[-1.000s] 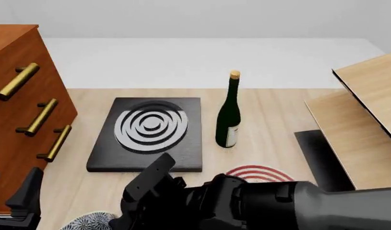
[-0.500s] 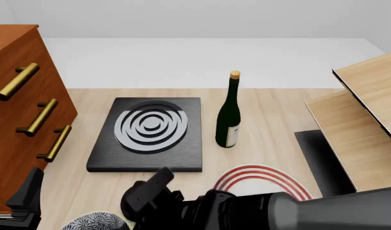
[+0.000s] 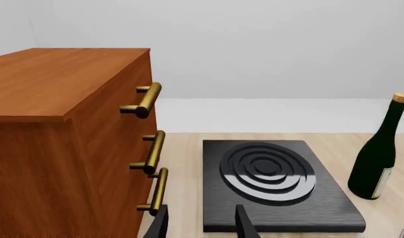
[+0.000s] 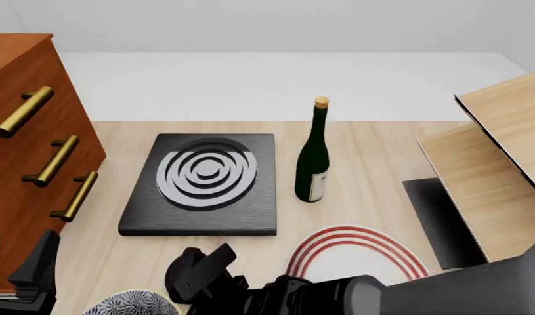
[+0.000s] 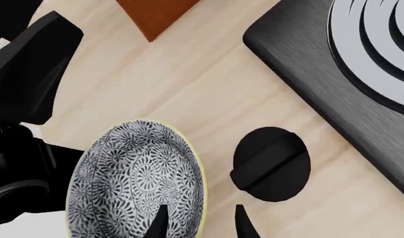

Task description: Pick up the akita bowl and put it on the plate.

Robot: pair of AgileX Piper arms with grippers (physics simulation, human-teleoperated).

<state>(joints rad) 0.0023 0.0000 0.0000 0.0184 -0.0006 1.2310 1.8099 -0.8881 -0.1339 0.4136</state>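
The akita bowl [image 5: 137, 181], dark-blue-and-white floral with a pale rim, sits on the wooden table; only its far edge [image 4: 127, 304] shows at the bottom left of the front view. My right gripper [image 5: 200, 225] is open just above it. One fingertip [image 5: 160, 222] is over the bowl's inside and the other is outside, so the rim lies between them, ungrasped. The plate [image 4: 359, 252], white with red rings, lies to the bowl's right, partly under my right arm [image 4: 355, 298]. My left gripper [image 3: 200, 227] is open and holds nothing, low beside the cabinet.
A black knob-like object [image 5: 271, 163] lies close beside the bowl. A black slab with white rings [image 4: 204, 184] and a green bottle [image 4: 313, 161] stand behind. A wooden drawer cabinet [image 4: 26, 151] is at left, wooden boards [image 4: 490, 170] at right. The left arm [image 4: 35, 275] sits near the bowl.
My right arm has sunk lower and drawn back toward the near edge, uncovering much more of the plate. The left arm has not moved.
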